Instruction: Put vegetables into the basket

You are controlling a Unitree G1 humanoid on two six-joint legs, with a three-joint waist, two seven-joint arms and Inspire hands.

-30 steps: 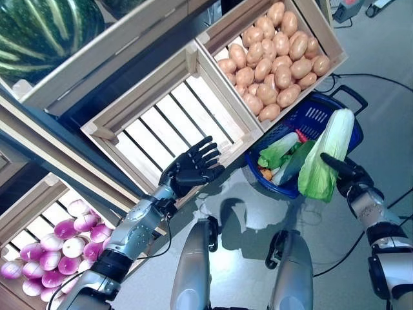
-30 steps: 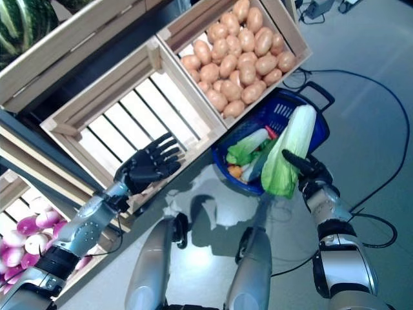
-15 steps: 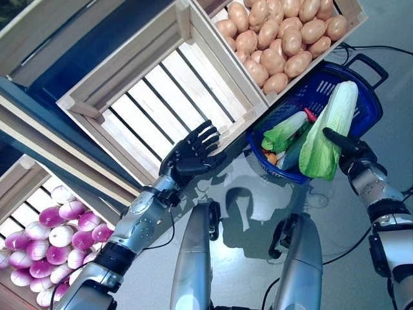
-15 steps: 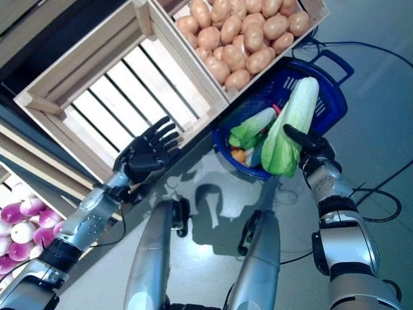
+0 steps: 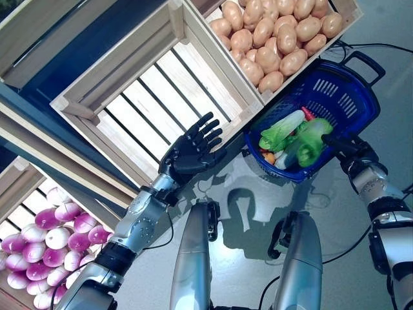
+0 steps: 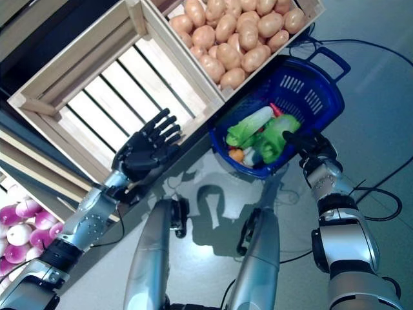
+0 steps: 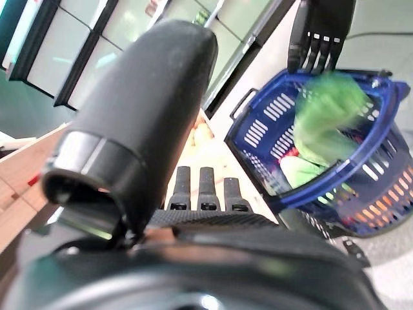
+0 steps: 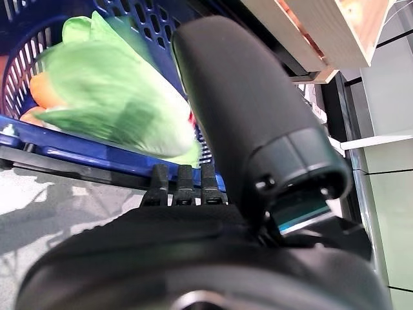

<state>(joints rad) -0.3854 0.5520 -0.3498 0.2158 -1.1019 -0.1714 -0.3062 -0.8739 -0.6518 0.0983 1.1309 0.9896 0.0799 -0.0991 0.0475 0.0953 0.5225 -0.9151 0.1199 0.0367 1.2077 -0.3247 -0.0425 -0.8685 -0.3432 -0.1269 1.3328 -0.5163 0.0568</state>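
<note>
Cabbage [image 5: 314, 137], a long leafy green head, lies inside the blue basket [image 5: 352, 87] on the floor, against the rim nearest the robot's right hand [image 5: 345, 146]. It rests on other vegetables: a second pale green leafy head [image 5: 282, 129], something orange and something red beneath. By its look, the cabbage is light for its bulk, soft and springy at the leaf end, firmer at the pale stalk end, and easily bruised or torn; the stalk end or the thick middle would be the safest place to grip, with fingers wrapped round rather than pinching leaves.

The right hand sits at the basket's near rim, fingers reaching out straight over the edge toward the cabbage. It appears to hold nothing, though the cabbage is smeared in the wrist view, so contact at the fingertips cannot be ruled out.

The left hand [image 5: 191, 152] is raised, fingers spread straight and empty, beside the front edge of an empty slatted wooden crate [image 5: 155, 103]. A crate of potatoes [image 5: 274, 35] stands behind the basket, and purple-and-white turnips [image 5: 39, 242] fill a lower crate at the left.
</note>
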